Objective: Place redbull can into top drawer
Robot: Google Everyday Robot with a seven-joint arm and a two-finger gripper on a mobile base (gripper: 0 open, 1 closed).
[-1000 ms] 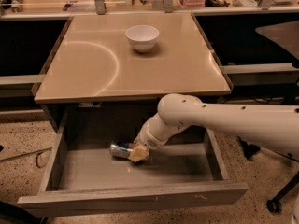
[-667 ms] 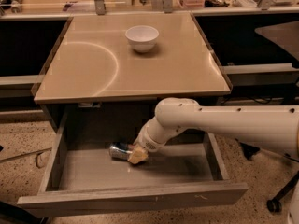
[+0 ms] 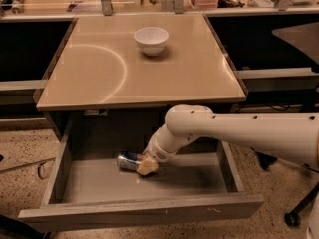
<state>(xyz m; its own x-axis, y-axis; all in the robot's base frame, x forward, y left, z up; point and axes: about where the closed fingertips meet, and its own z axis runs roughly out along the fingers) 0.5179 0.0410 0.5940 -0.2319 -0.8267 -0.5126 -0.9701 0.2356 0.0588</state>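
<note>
With the top drawer [image 3: 139,213] pulled open, the end effector [image 3: 147,166] sits low at the right end of the redbull can [image 3: 127,161], which lies on the drawer floor as if for depositing; grasping or released, I cannot tell.

The tan tabletop [image 3: 189,68] is carrying a single white bowl [image 3: 151,40], which is sitting upright toward the back edge, near the middle. Below it, the top drawer [image 3: 139,213] is standing open, and the redbull can [image 3: 127,161] is lying on its side on the drawer's grey floor, toward the back and left of centre. The gripper [image 3: 147,166] is reaching down into the drawer at the can's right end, seemingly touching it, though the contact is hard to make out. The cabinet is standing on a speckled floor [image 3: 25,158].
</note>
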